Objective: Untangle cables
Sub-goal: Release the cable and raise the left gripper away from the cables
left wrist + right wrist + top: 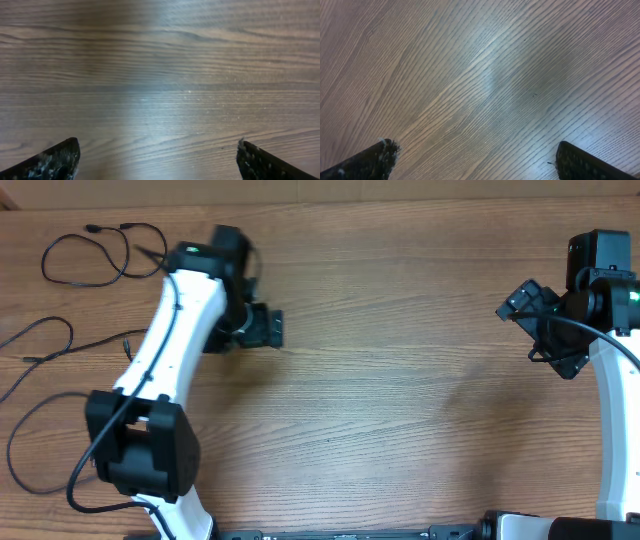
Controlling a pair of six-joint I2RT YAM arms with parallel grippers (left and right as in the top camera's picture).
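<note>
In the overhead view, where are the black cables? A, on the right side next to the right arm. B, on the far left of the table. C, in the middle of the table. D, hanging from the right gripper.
B: the cables lie in loose loops on the far left of the table, while its middle shows only bare wood.

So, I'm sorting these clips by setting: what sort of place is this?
Probably a robotics lab or test bench, though only the tabletop shows: a wood-grain table, a left arm and right arm based at its near edge, and thin black cables lying loose at the far left.
</note>
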